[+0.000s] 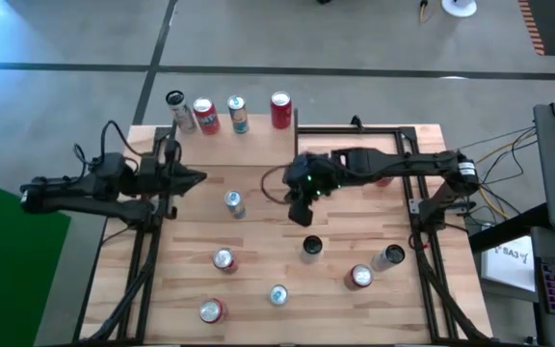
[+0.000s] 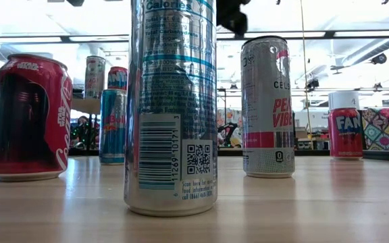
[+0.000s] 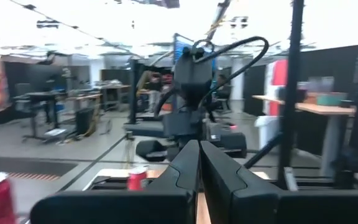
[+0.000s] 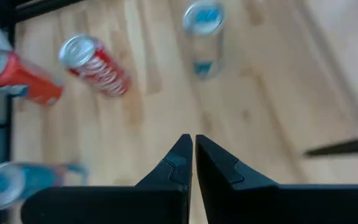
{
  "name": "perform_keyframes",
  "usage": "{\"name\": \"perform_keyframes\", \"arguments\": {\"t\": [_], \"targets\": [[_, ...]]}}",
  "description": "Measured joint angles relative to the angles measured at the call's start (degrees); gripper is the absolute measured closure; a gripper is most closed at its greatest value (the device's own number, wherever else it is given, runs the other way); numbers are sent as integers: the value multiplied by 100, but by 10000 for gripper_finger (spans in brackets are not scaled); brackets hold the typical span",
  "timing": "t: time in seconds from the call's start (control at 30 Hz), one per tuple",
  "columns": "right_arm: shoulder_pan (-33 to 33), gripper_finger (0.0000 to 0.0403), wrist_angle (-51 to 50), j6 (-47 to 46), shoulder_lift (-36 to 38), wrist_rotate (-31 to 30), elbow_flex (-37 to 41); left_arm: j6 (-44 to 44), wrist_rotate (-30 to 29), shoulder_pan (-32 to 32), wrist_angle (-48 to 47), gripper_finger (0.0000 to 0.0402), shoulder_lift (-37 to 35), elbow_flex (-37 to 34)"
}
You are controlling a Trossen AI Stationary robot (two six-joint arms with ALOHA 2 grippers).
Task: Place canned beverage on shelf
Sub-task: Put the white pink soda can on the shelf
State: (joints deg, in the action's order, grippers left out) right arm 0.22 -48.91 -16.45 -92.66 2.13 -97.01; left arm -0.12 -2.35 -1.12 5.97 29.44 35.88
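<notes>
Four cans stand in a row on the shelf (image 1: 258, 145) at the table's far left, among them a red can (image 1: 279, 109) and a blue-and-silver can (image 1: 238, 114). Several more cans stand upright on the tabletop, such as a silver can (image 1: 233, 202) near the middle and a silver-topped red can (image 1: 224, 258). My left gripper (image 1: 198, 176) is shut and empty; it points level toward the table's right, just in front of the shelf. My right gripper (image 1: 302, 214) is shut and empty too, slanting down over the table's middle, above bare wood (image 4: 193, 140).
More cans stand near the front: a red one (image 1: 212, 310), a silver one (image 1: 277, 294), a dark-topped one (image 1: 311, 248), a red one (image 1: 359, 277) and a silver one (image 1: 388, 255). A tall silver can (image 2: 171, 108) fills the low view. Black frame rails (image 1: 417, 212) flank the table.
</notes>
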Motion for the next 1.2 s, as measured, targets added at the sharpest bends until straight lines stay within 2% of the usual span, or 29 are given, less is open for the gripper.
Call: {"name": "perform_keyframes", "arguments": {"t": [0.1, 0.33, 0.47, 0.63, 0.83, 1.07, 1.2], "targets": [[297, 390, -306, -567, 26, 34, 0, 69, 0, -256, 128, 402, 83, -2], [859, 390, -1196, -1952, 72, 1059, -9, -52, 0, -768, 674, 402, 452, -12], [1246, 390, -2083, -2644, 72, 1185, -9, -62, 0, -1173, 1348, 402, 871, -61], [1870, 390, -3172, -2639, 84, 1177, -9, -46, -7, -1506, 1944, 402, 1263, -68], [2691, 390, -3341, -2187, 142, 724, -9, -245, -20, -1673, 2560, 402, 1631, -68], [3222, 390, -3295, -1818, 142, 139, -9, -363, -34, -1986, 3151, 402, 2125, -68], [3360, 390, -3132, -1643, 139, -469, -9, -333, -471, -2224, 3273, 402, 2375, -68]]}}
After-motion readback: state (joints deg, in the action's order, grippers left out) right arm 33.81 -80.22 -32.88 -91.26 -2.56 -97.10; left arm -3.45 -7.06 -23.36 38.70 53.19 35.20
